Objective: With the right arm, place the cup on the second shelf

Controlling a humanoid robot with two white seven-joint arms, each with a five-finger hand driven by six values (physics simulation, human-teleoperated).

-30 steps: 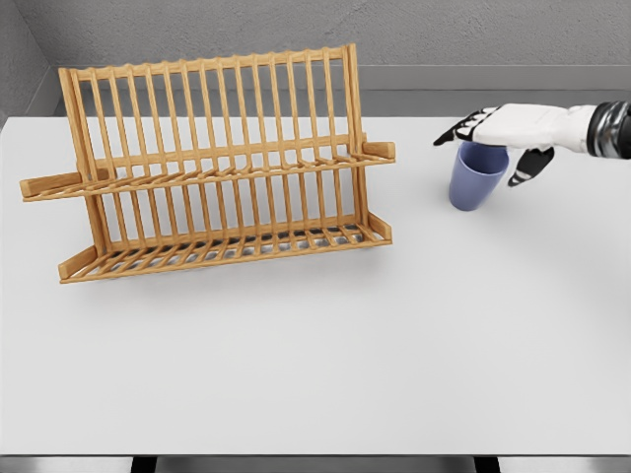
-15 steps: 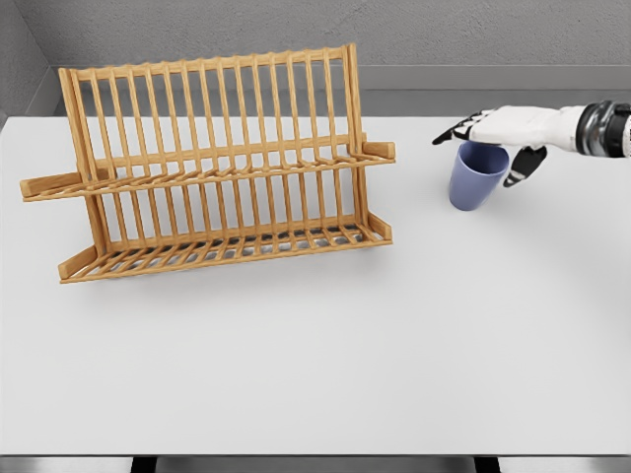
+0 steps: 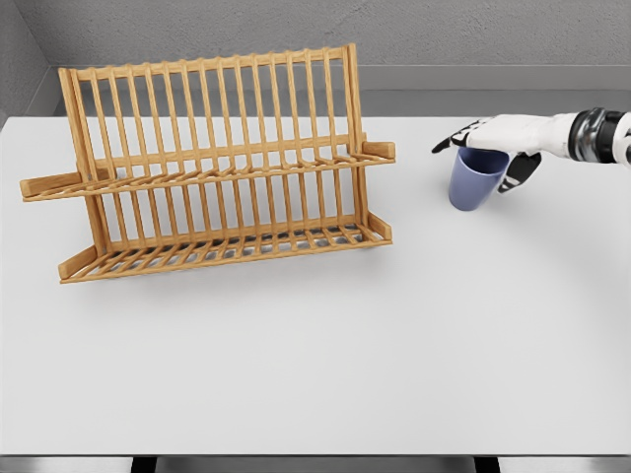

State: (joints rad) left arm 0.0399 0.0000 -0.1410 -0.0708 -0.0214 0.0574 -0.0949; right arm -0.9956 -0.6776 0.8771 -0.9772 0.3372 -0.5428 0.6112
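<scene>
The fingers (image 3: 455,137) of the right hand (image 3: 496,138) are dark-tipped and loosely spread, reaching leftward over the rim of the cup (image 3: 476,177). The thumb (image 3: 520,169) hangs down along the cup's right side. Whether any finger actually presses on the cup cannot be told from this view; the hand sits on top of the cup's mouth and partly hides the rim, with fingers on the far side and thumb on the near right, not closed tight around it.

The white palm runs back to a dark and metallic wrist band (image 3: 595,133), and the right arm leaves the picture at the right edge, level with the cup's top.

The cup is a blue-violet tumbler, upright, its base resting on the white tabletop (image 3: 394,345). It stands well apart from the wooden dish rack (image 3: 212,168), out to the rack's right and roughly level with the rack's upper shelf as seen in the picture.

The dish rack is a two-tier slatted wooden frame. Its second shelf (image 3: 227,169) is a row of slats running across the middle, with a short wooden handle sticking out at each end; the lower shelf (image 3: 227,246) lies near the tabletop. A tall back of upright bars rises behind the upper shelf.

Behind the rack, a grey wall (image 3: 444,34) runs along the tabletop's far edge.
</scene>
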